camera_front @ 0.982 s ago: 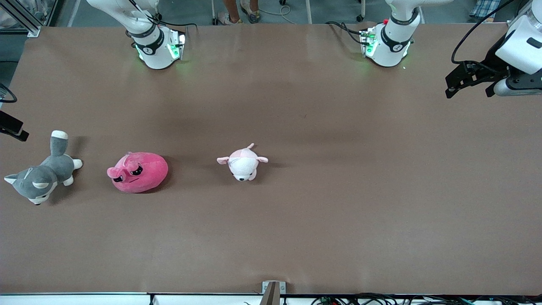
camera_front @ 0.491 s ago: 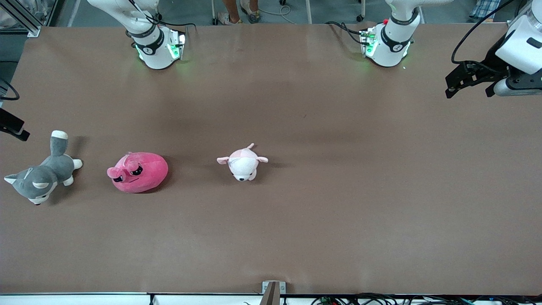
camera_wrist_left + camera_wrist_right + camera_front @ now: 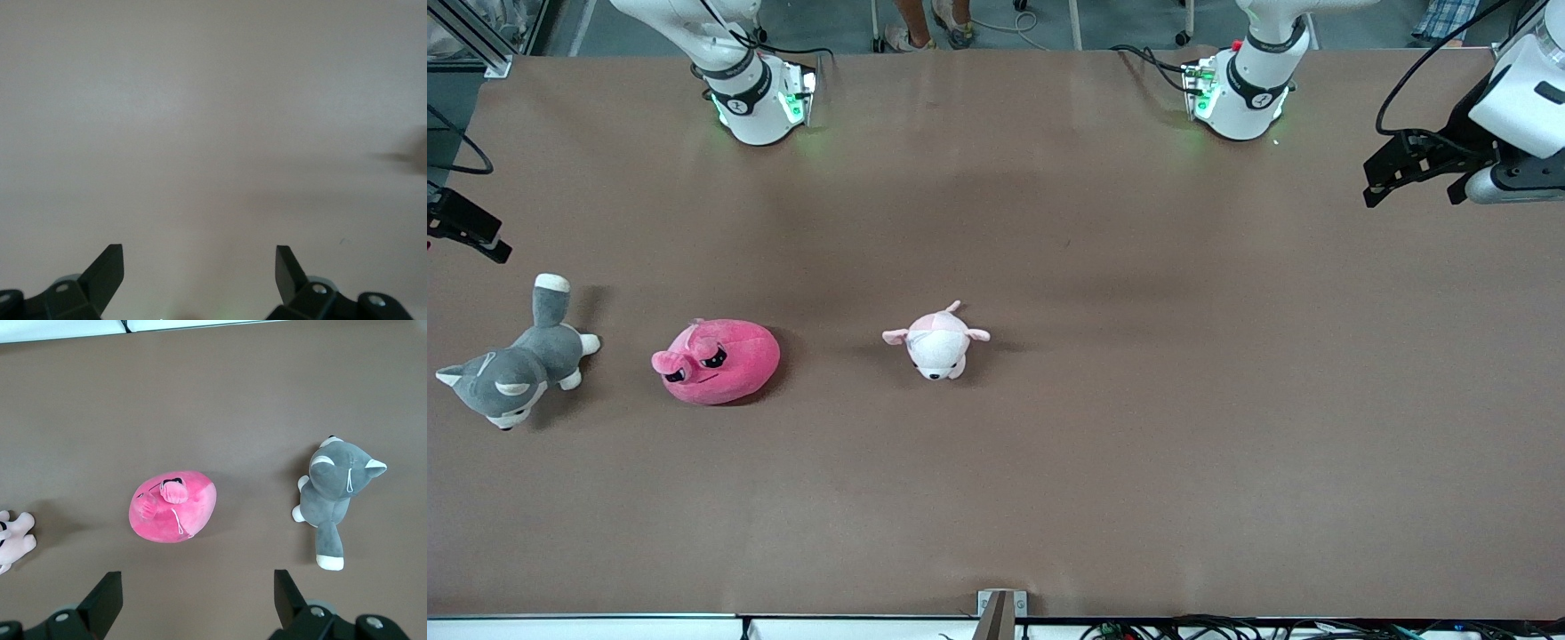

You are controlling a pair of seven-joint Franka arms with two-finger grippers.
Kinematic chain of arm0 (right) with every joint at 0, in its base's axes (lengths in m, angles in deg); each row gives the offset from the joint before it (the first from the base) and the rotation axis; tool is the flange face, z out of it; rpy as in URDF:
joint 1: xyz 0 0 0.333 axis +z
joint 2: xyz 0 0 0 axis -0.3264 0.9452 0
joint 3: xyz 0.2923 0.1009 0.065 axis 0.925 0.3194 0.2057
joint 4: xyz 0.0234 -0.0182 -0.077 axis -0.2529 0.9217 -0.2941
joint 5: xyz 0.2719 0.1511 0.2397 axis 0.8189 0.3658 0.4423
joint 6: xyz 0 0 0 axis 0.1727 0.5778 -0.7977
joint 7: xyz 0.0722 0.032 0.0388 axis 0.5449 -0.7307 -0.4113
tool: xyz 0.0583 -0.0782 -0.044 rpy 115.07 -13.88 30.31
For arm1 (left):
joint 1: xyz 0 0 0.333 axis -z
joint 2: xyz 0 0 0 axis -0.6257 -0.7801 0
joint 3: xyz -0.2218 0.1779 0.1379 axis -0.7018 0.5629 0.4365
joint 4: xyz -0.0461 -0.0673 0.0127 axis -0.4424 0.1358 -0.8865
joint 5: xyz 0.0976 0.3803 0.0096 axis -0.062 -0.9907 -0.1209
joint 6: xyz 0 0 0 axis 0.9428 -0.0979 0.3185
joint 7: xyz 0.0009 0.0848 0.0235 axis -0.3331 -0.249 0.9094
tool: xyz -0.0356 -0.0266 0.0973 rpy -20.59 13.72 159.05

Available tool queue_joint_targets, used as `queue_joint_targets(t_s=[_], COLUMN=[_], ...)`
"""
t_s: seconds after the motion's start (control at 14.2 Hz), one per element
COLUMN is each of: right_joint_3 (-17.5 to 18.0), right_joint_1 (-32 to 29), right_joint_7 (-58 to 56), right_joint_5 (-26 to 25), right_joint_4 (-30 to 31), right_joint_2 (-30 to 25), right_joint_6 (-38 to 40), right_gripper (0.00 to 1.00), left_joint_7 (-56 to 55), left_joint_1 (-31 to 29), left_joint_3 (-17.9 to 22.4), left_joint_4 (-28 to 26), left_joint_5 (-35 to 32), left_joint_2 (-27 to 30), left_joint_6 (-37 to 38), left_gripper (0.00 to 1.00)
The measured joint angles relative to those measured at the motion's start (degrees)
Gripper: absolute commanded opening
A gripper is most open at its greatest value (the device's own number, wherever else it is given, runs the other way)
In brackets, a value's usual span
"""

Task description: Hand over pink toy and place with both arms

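Observation:
The pink toy (image 3: 716, 362), a round hot-pink plush with dark angry eyes, lies on the brown table (image 3: 1138, 400) toward the right arm's end. It also shows in the right wrist view (image 3: 173, 505). My right gripper (image 3: 198, 590) is open and empty, high in the air over the table near the toy. Only a black part of it (image 3: 470, 233) shows at the front view's edge. My left gripper (image 3: 1378, 182) is open and empty in the air over the left arm's end of the table. In the left wrist view, the left gripper (image 3: 199, 267) has only bare table below it.
A grey-and-white husky plush (image 3: 516, 364) lies beside the pink toy, closer to the right arm's end; it also shows in the right wrist view (image 3: 333, 497). A small pale pink-and-white plush (image 3: 935, 342) lies near the table's middle, and its edge shows in the right wrist view (image 3: 13, 543).
My right gripper has shifted at the front view's edge, up in that view and slightly in over the table. The left arm and the toys have not moved.

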Motion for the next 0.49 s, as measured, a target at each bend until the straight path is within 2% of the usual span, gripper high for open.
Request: queue_joint_targets(t_s=[0.49], right_joint_3=[0.21], right_joint_1=[0.00], right_joint_7=[-0.01], right_joint_5=[-0.27], right_joint_4=[0.18], right_joint_2=[0.02], right_joint_6=[-0.57], right_gripper=[1.00], left_joint_7=[0.00], left_joint_1=[-0.02], left_joint_3=[0.06], left_joint_4=[0.12], left_joint_5=[0.00], left_joint_2=[-0.01], left_joint_6=[-0.05], left_gripper=[1.00])
